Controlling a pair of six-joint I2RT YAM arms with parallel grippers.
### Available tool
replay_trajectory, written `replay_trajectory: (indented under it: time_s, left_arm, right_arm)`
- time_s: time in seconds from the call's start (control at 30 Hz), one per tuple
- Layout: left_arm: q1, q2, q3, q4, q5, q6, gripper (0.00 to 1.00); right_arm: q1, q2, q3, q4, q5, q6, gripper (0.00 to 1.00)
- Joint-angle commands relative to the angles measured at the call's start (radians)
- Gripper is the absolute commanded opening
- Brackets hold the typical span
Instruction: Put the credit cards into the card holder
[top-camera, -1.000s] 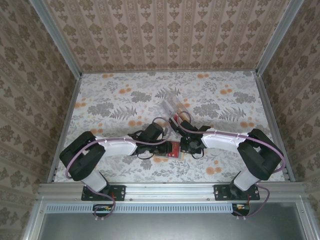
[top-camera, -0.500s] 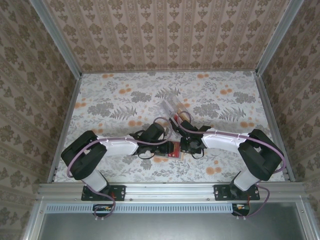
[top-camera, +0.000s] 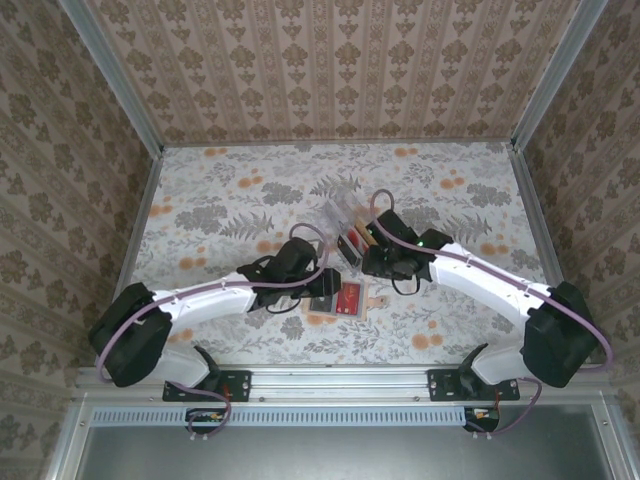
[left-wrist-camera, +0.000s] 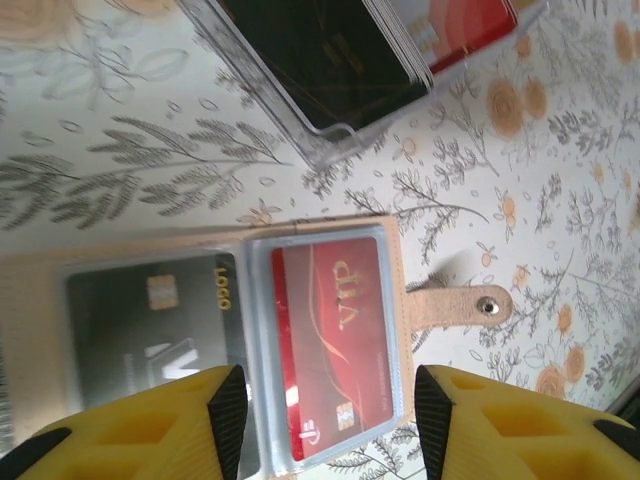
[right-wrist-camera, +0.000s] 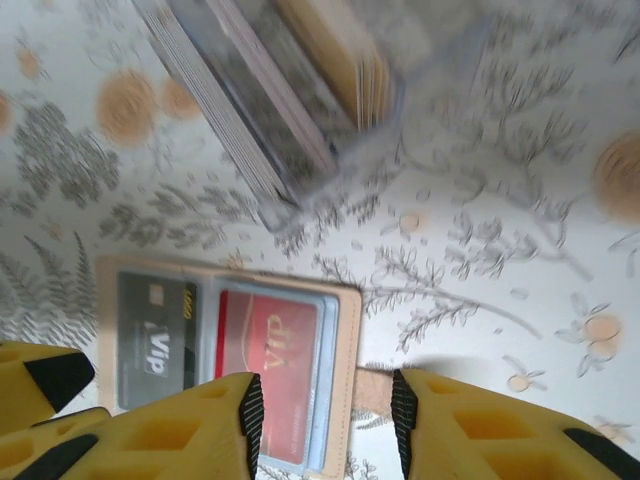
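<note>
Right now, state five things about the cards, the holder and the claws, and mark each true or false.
1. The red card sits in the holder. True.
2. The holder is snapped shut. False: it lies open on the table, its tab sticking out to the side.
3. The left claw grips the dark card. False: the claw is open and empty; the dark card is in the holder beside the red card.
4. The tray holds a stack of cards. True.
5. The right claw is shut on a card. False: it is open above the holder, with nothing between its fingers.
</note>
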Motion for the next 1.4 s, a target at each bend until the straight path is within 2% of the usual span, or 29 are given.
replay_trajectory:
  time_s: [0.0, 0.37, 0.57, 0.87, 1.13, 1.37]
  left_arm:
    - [0.034, -0.040, 0.002, -0.046, -0.041, 0.027, 0.53]
    - [0.139, -0.028, 0.043, -0.012, 0.008, 0.015, 0.64]
    - [0.175, 0.008, 0.050, 0.061, 0.058, -0.026, 0.69]
    - [0.202, 0.082, 0.091, 0.109, 0.099, -0.062, 0.71]
    - [0.212, 0.105, 0.090, 0.119, 0.109, -0.077, 0.72]
    - [0.219, 0.117, 0.094, 0.123, 0.118, -0.079, 0.72]
  right_arm:
    - [-0.021, 0.027, 0.101, -0.129, 0.117, -0.124, 0.44]
    - [-0.031, 0.304, 0.417, -0.281, 0.274, -0.334, 0.47]
    - [-0.031, 0.409, 0.518, -0.313, 0.291, -0.397, 0.52]
    - [-0.031, 0.523, 0.610, -0.339, 0.296, -0.445, 0.62]
    - [-0.030, 0.604, 0.666, -0.378, 0.395, -0.450, 0.64]
    - [-0.033, 0.633, 0.672, -0.371, 0.425, -0.449, 0.63]
